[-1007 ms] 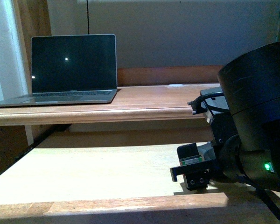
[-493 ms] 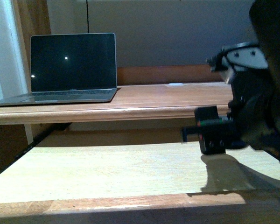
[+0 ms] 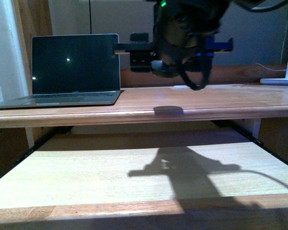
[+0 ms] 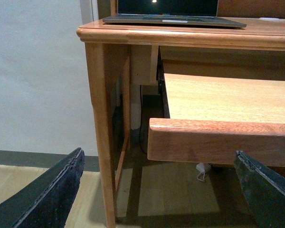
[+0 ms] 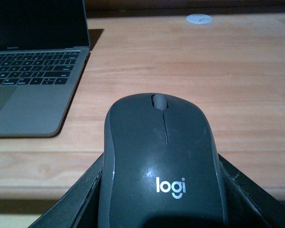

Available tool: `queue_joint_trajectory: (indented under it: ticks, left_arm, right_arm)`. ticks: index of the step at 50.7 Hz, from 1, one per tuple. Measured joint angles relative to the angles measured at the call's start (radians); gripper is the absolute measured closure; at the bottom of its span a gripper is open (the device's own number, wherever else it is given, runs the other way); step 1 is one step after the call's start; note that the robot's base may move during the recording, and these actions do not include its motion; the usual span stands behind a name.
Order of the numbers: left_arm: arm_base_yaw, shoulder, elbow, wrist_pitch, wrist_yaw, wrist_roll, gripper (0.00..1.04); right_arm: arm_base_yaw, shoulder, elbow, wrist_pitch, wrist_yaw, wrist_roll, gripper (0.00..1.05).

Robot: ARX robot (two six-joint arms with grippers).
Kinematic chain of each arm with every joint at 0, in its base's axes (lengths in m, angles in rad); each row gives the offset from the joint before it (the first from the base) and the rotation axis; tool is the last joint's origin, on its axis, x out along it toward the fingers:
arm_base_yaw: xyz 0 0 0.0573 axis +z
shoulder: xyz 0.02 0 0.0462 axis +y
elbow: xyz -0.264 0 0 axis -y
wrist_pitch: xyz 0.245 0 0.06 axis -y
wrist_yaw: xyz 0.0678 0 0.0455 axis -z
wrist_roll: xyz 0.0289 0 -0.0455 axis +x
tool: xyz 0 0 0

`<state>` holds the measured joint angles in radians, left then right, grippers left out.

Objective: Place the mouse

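The dark grey mouse (image 5: 159, 142), marked "logi", sits between the black fingers (image 5: 78, 202) of my right gripper (image 5: 162, 194), which is shut on it. In the front view the right gripper (image 3: 157, 61) holds the mouse (image 3: 162, 68) in the air above the desk top (image 3: 206, 98), just right of the laptop. Its shadow falls on the desk's front edge. My left gripper (image 4: 156, 194) is open and empty, low beside the desk's left leg (image 4: 102, 118), with its fingers (image 4: 47, 199) wide apart.
An open laptop (image 3: 74, 72) with a dark screen stands at the desk's left; it also shows in the right wrist view (image 5: 33, 80). A pull-out wooden tray (image 3: 110, 175) lies below the desk top. A small white disc (image 5: 198, 19) lies at the desk's back. A white object (image 3: 278, 81) sits far right.
My right arm has risen from the tray's right side and swung left, carrying the mouse up above the desk top near the laptop.
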<state>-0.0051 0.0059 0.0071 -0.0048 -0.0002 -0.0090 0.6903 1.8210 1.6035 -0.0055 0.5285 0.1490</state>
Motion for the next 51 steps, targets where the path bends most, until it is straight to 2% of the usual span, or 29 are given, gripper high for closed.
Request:
queue_joint_trajectory:
  ticks: [9, 15, 31, 36, 45, 47, 51]
  left_arm:
    - [0.000, 0.000, 0.000, 0.000, 0.000, 0.000, 0.08]
    - [0.000, 0.000, 0.000, 0.000, 0.000, 0.000, 0.08]
    - [0.000, 0.000, 0.000, 0.000, 0.000, 0.000, 0.08]
    - [0.000, 0.000, 0.000, 0.000, 0.000, 0.000, 0.08]
    - [0.000, 0.000, 0.000, 0.000, 0.000, 0.000, 0.08]
    - [0.000, 0.000, 0.000, 0.000, 0.000, 0.000, 0.08]
    - [0.000, 0.000, 0.000, 0.000, 0.000, 0.000, 0.08]
  right_arm:
    - [0.013, 0.290, 0.346, -0.099, 0.103, -0.061, 0.50]
    - [0.012, 0.429, 0.528, -0.143, 0.139, -0.085, 0.50]
    - [-0.002, 0.607, 0.760, -0.232, 0.173, -0.122, 0.49]
    - [-0.006, 0.617, 0.765, -0.230, 0.167, -0.116, 0.37]
    - [-0.017, 0.605, 0.729, -0.174, 0.136, -0.098, 0.09]
    - [-0.021, 0.594, 0.707, -0.154, 0.128, -0.091, 0.06]
    - [-0.028, 0.561, 0.647, -0.104, 0.114, -0.086, 0.08]
